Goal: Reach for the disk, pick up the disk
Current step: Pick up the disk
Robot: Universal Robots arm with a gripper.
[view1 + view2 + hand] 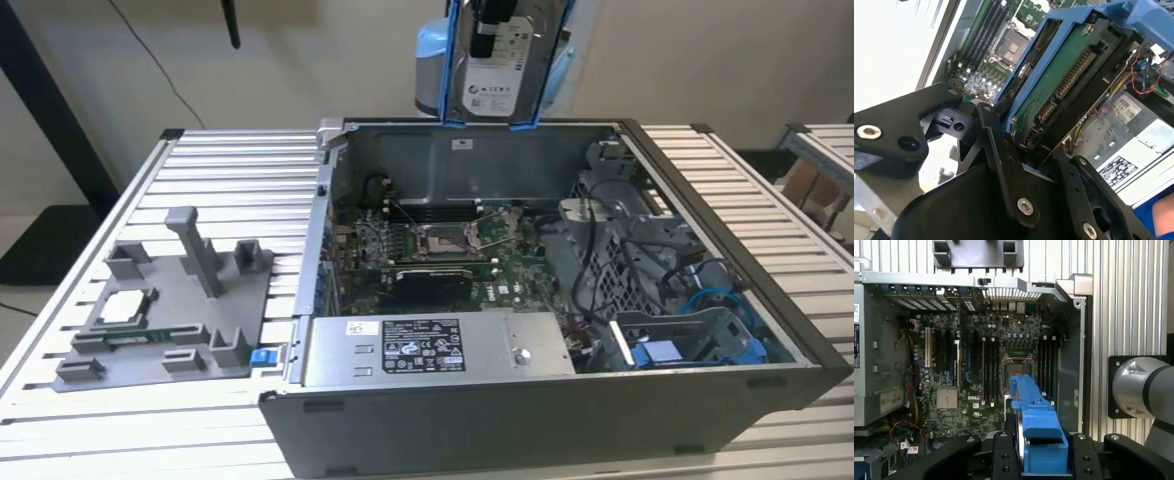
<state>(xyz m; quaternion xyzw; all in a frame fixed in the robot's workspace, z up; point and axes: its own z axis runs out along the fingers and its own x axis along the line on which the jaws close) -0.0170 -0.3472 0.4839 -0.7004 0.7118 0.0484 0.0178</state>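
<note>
The disk (497,75), a silver hard drive with a white label in a blue bracket, hangs upright above the back wall of the open computer case (534,420). My gripper (490,15) is shut on it from above. In the second wrist view the disk (1054,85) shows its green circuit side and connector, clamped between the black fingers (1001,155). In the first wrist view the blue bracket (1035,420) sits between the fingers (1004,455), high over the motherboard (989,365).
The case lies on a slatted metal table (214,170). Inside are a grey power supply box (427,345) and a blue-trimmed drive cage (681,345). A grey fixture (167,310) holding a small square chip (123,308) sits at the exterior view's left.
</note>
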